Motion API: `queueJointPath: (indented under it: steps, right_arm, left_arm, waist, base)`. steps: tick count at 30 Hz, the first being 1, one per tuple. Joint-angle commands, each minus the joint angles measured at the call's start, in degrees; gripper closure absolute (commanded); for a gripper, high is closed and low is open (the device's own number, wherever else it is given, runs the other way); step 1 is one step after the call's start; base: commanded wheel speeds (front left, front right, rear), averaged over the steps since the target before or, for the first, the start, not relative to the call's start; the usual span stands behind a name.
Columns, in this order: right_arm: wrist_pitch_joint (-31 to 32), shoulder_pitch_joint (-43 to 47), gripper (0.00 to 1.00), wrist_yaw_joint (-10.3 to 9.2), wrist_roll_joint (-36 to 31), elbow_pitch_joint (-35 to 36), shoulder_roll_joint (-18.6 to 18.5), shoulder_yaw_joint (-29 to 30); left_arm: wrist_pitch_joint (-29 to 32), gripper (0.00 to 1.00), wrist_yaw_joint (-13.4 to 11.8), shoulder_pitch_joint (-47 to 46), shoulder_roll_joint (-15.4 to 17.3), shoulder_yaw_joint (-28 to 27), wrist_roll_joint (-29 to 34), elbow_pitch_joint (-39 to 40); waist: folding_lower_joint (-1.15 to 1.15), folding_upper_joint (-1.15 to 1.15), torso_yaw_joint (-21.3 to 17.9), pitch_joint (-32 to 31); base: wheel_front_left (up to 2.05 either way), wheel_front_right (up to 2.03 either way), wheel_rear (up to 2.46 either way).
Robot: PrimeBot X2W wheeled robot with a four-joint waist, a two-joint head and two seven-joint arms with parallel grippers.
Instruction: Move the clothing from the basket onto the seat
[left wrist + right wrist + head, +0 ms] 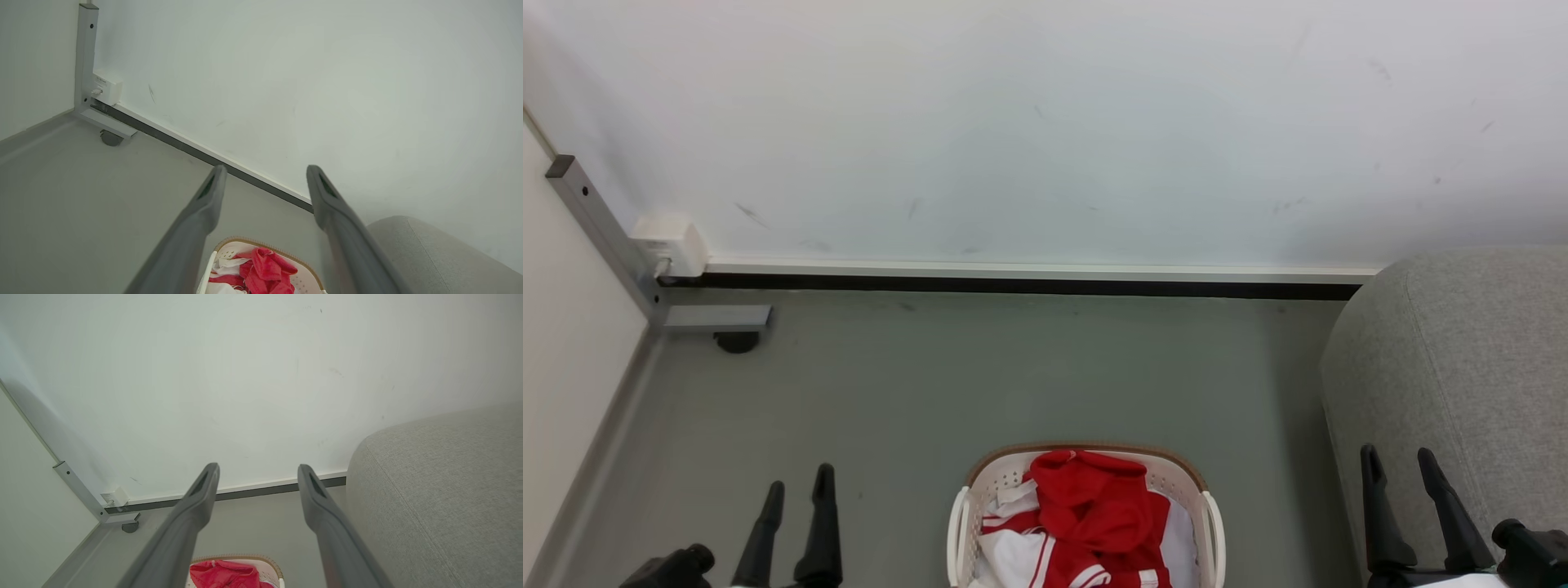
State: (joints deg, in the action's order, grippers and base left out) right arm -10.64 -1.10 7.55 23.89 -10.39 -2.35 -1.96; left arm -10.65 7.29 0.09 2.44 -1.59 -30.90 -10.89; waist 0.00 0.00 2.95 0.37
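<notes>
- Clothing (1086,510): red and white heap inside the basket (1214,523), which stands on the floor between the two grippers
- Left gripper (799,482): fingers spread, empty, left of the basket and, by judgement, slightly the nearer arm
- Right gripper (1398,456): fingers spread, empty, right of the basket, against the seat (1462,367)
- Seat: right of the basket, not touching it, so the transfer likely runs rightward

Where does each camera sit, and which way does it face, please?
Head view: on the head, facing down at the basket of clothing; left gripper and right gripper, open, show below.
Left wrist view: on the left wrist, along its fingers toward the wall.
Right wrist view: on the right wrist, along its fingers toward the wall.
All share basket and seat.
</notes>
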Motion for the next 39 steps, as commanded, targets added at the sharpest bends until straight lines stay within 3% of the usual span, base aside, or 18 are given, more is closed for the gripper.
queueJointPath:
  steps: [1, 16, 39]
  right_arm:
    - [-0.5, 0.2, 0.0, -0.08, -1.6, 0.2, -0.6, 0.3]
    - [-2.3, 1.2, 0.0, -0.1, -6.7, -1.1, -0.6, 2.3]
    - [-4.6, 1.7, 0.0, -0.12, -13.7, -3.0, -0.7, 2.9]
  left_arm:
    - [-0.4, 0.0, 0.2, 0.4, 0.5, 0.1, 2.2, 0.3]
    - [-2.3, 0.0, 0.3, 1.3, 0.6, 1.8, 12.0, -0.1]
    - [-4.6, 0.0, 0.3, 2.2, 0.6, 2.7, 20.2, -0.3]
  waist:
    - [0.0, 0.0, 0.0, 0.0]
    - [0.0, 0.0, 0.3, 0.1]
    - [0.0, 0.0, -0.6, 0.5]
  base:
    - [0.0, 0.0, 0.0]
    - [0.0, 0.0, 0.0]
    - [0.0, 0.0, 0.0]
